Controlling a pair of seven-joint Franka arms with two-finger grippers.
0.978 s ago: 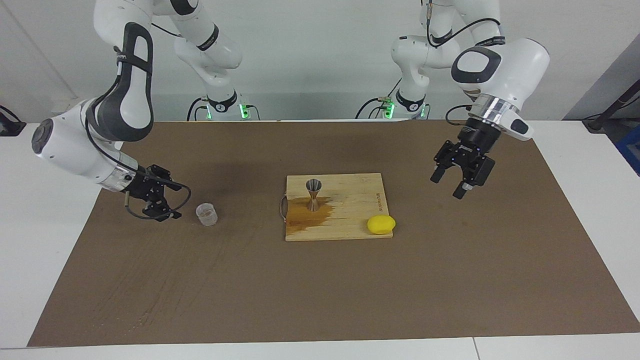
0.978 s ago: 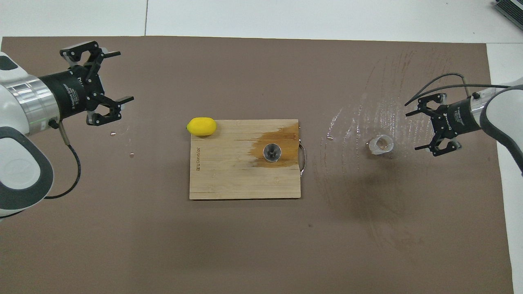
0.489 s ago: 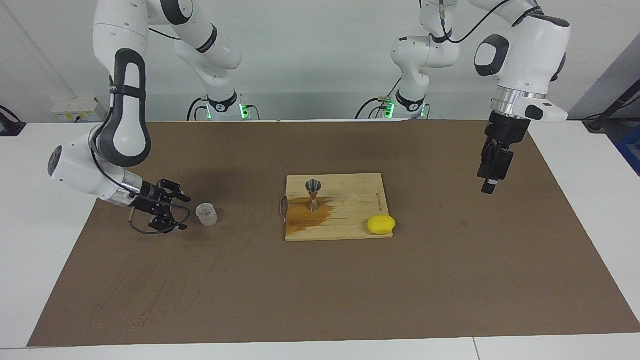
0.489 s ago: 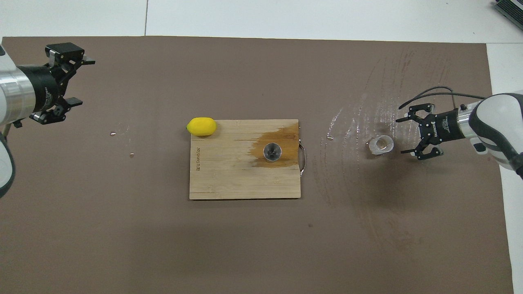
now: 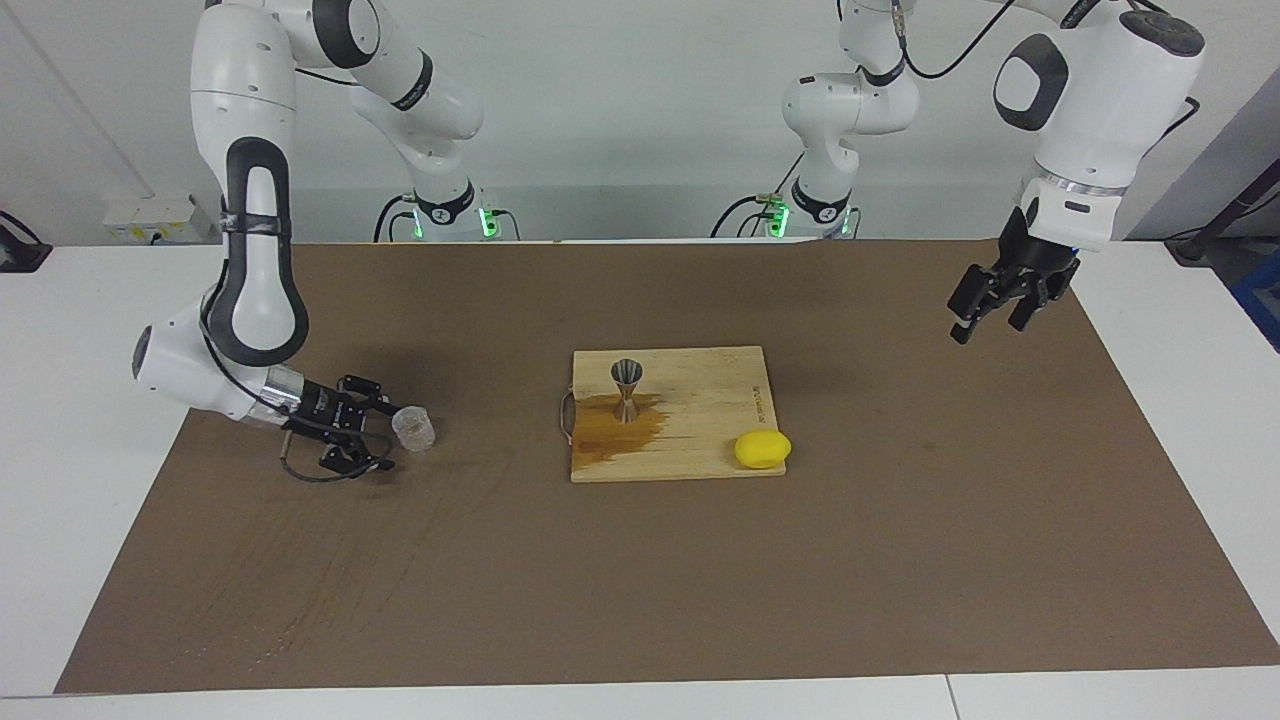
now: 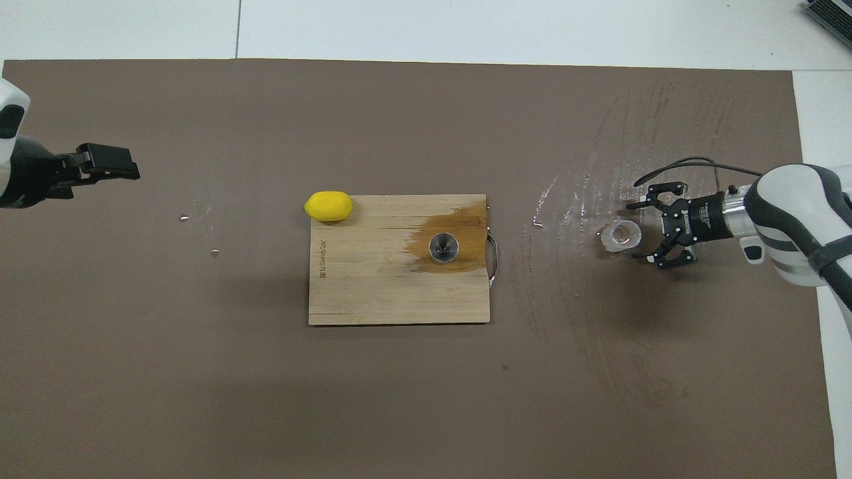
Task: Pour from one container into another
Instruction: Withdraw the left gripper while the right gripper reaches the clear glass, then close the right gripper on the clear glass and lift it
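Closing in since a second ago, the right gripper (image 5: 385,438) is now flanking the clear cup (image 5: 413,428) with fingers apart. Toward the right arm's end from the cutting board (image 5: 700,440), that cup is standing; the jigger (image 5: 627,389) is standing on the board. Raised, the left gripper (image 5: 990,312) is hanging spread toward the left arm's end from the board.

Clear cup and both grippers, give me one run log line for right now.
right gripper: open beside clear cup | left gripper: open, moving | jigger: upright on board

Clear ribbed cup (image 5: 413,428), shiny metal jigger (image 5: 627,388), wet-stained wooden board (image 5: 715,400).
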